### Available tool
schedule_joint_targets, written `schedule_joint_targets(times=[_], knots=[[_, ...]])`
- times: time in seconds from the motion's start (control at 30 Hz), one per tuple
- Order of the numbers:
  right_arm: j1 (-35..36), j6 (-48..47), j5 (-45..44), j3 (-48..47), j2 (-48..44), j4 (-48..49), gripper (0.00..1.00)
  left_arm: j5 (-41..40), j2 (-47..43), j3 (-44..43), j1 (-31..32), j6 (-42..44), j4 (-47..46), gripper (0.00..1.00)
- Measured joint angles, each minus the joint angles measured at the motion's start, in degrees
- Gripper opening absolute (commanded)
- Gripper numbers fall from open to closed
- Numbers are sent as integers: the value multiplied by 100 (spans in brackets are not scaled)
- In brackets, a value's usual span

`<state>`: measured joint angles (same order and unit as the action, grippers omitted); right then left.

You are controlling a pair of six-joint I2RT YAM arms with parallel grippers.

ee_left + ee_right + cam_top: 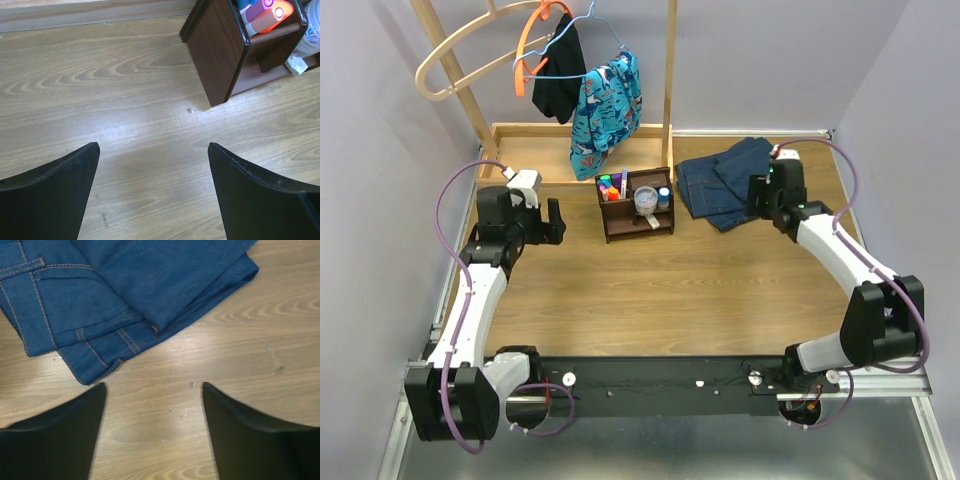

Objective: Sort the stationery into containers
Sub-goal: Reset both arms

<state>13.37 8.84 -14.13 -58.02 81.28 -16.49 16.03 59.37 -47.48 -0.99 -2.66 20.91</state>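
Currently: left gripper (152,145), jaws wide and empty, nearer of the two, organiser (220,50) just ahead and to its right, markers (267,12) upright inside, tub (646,200) alongside; right gripper (154,384), jaws parted, empty, farther off, jeans (125,295) ahead-left.

robot lab test cell, plain pale walls (770,60) boxing in a wood-grain table (670,290), left arm (480,290) and right arm (835,250) bolted to a black metal rail (660,383) at its near edge, staged household props, wooden clothes rack (669,80) hung with garments (607,110), folded jeans (715,185), desk organiser (620,226)
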Motion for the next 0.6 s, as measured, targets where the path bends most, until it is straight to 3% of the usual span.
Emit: schedule_joint_targets(times=[0.07, 0.23, 0.6], knots=[[-282, 2, 118, -177, 72, -223, 100, 11, 101, -26, 0, -42, -2, 99], [-205, -31, 267, -186, -131, -743, 100, 0, 264, -63, 11, -39, -4, 99], [-195, -166, -210, -195, -516, -1926, 100, -267, 879, -188, 11, 140, -7, 99]])
